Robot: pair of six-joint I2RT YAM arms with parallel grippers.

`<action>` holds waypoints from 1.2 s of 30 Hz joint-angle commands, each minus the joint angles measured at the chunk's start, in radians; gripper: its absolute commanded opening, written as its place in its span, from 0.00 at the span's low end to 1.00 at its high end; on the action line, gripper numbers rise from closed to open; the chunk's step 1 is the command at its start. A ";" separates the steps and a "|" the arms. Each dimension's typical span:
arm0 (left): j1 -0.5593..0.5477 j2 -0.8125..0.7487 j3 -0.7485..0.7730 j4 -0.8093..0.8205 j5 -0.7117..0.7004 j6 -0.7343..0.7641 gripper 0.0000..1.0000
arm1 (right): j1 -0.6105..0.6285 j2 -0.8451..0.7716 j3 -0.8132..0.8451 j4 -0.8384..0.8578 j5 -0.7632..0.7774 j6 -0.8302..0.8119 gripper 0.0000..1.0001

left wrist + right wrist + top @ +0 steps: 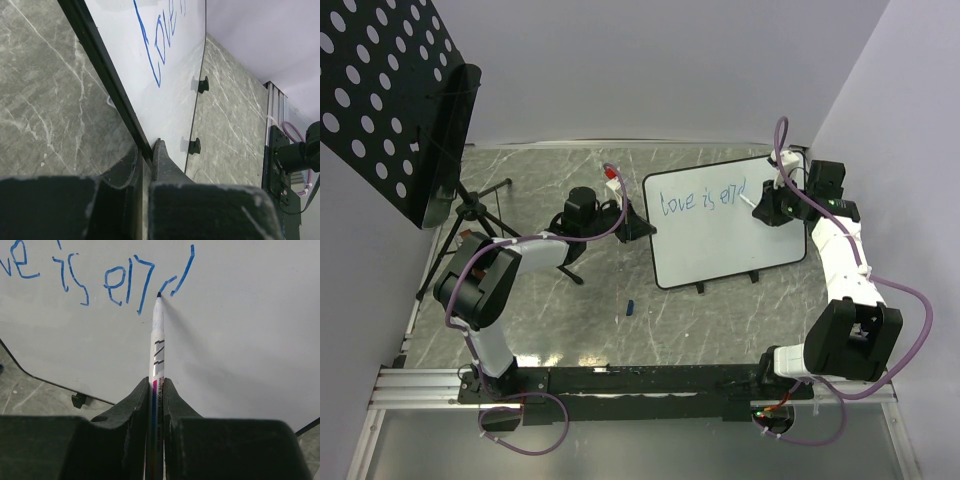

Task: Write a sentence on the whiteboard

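The whiteboard (730, 235) stands tilted on the marble table, right of centre. On it the sentence (705, 198) in blue reads "love is end" up to this point. My left gripper (638, 228) is shut on the board's left black rim (100, 75), one finger on each side of the edge. My right gripper (767, 208) is shut on a white marker (157, 340). The marker's tip touches the whiteboard (240, 330) at the foot of the "d", the last letter of the sentence (120, 285). From the left wrist, the word "love" (155, 55) runs up the whiteboard (175, 100).
A black perforated panel (380, 90) on a tripod stand (470, 210) fills the far left. A small blue cap (630, 306) lies on the table in front of the board. Small black feet (700, 288) stick out at the board's near edge. A wall runs close on the right.
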 commanded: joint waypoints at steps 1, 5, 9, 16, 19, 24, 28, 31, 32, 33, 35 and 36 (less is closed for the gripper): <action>-0.018 0.008 0.006 -0.034 -0.011 0.159 0.01 | 0.005 -0.003 0.020 -0.018 -0.017 -0.033 0.00; -0.018 0.007 0.006 -0.036 -0.009 0.161 0.01 | 0.005 -0.011 0.012 -0.016 -0.003 -0.036 0.00; -0.017 0.005 0.006 -0.037 -0.011 0.161 0.01 | 0.004 -0.025 0.006 -0.001 0.026 -0.024 0.00; -0.018 0.004 0.006 -0.039 -0.012 0.163 0.01 | 0.002 -0.034 0.021 0.017 0.056 -0.007 0.00; -0.018 0.005 0.008 -0.037 -0.011 0.159 0.01 | 0.002 -0.033 0.029 0.022 0.055 -0.001 0.00; -0.018 0.005 0.006 -0.039 -0.009 0.161 0.01 | 0.002 -0.033 0.043 0.047 0.060 0.025 0.00; -0.017 0.007 0.008 -0.040 -0.009 0.161 0.01 | 0.002 -0.029 0.060 0.062 0.059 0.041 0.00; -0.020 0.007 0.008 -0.039 -0.008 0.161 0.01 | 0.002 -0.017 0.075 0.059 0.058 0.045 0.00; -0.018 0.008 0.008 -0.037 -0.009 0.161 0.01 | 0.002 -0.016 0.075 0.060 0.061 0.050 0.00; -0.018 0.008 0.008 -0.037 -0.008 0.159 0.01 | 0.004 -0.016 0.075 0.066 0.060 0.050 0.00; -0.018 0.010 0.005 -0.036 -0.008 0.159 0.01 | 0.002 -0.017 0.070 0.070 0.061 0.054 0.00; -0.018 0.010 0.005 -0.036 -0.009 0.159 0.01 | 0.002 -0.017 0.069 0.073 0.060 0.056 0.00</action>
